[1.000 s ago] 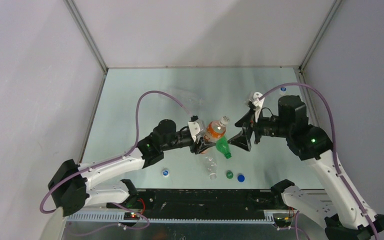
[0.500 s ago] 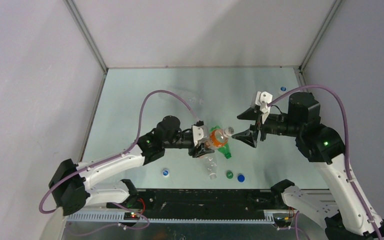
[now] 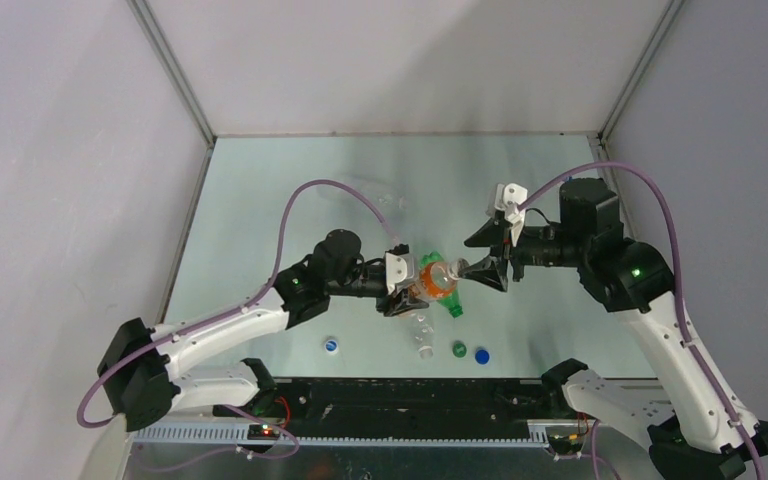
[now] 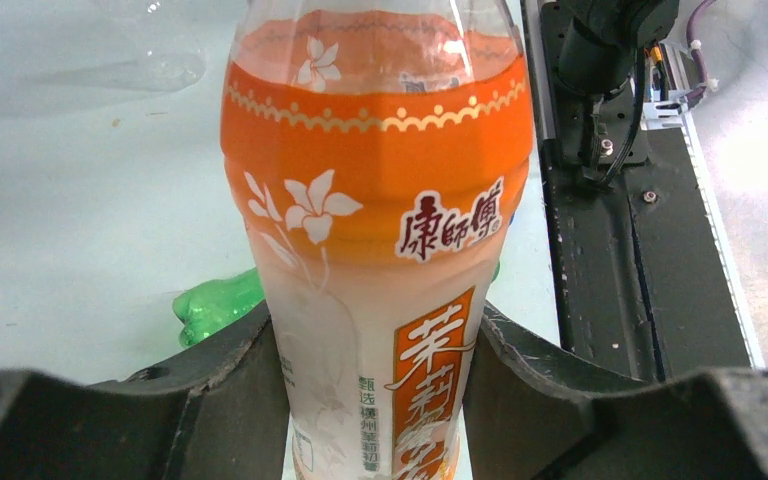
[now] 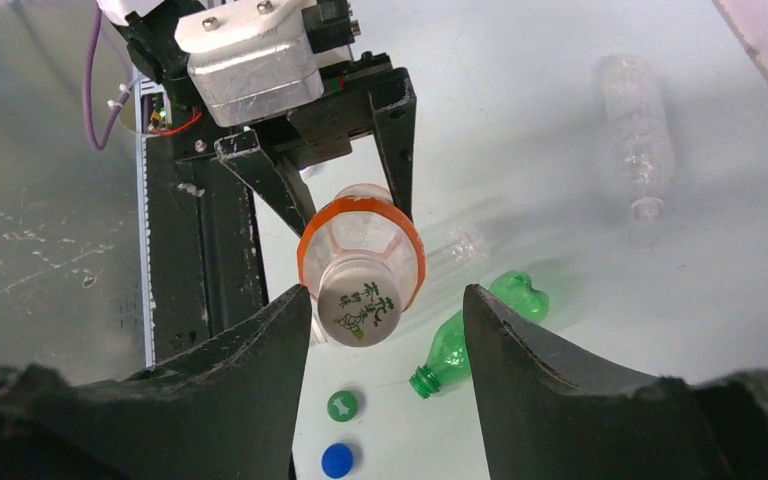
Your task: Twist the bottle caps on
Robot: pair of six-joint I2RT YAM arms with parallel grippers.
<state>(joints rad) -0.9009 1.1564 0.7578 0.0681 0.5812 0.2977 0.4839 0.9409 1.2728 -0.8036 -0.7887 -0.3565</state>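
My left gripper is shut on the lower body of the orange bottle and holds it above the table, tipped with its neck toward the right arm. A white cap with green print sits on the neck. My right gripper is open with its jaws either side of that cap; one finger is next to it and the other stands well apart. Below, a green bottle lies uncapped.
A green cap and a blue cap lie near the front edge, with a blue-and-white cap further left. One clear bottle lies under the held one and another lies far back. A cap is at the back right.
My right gripper pulled back to the right, then came in again toward the cap with its jaws narrower. The left gripper tipped the orange bottle's neck further toward the right arm.
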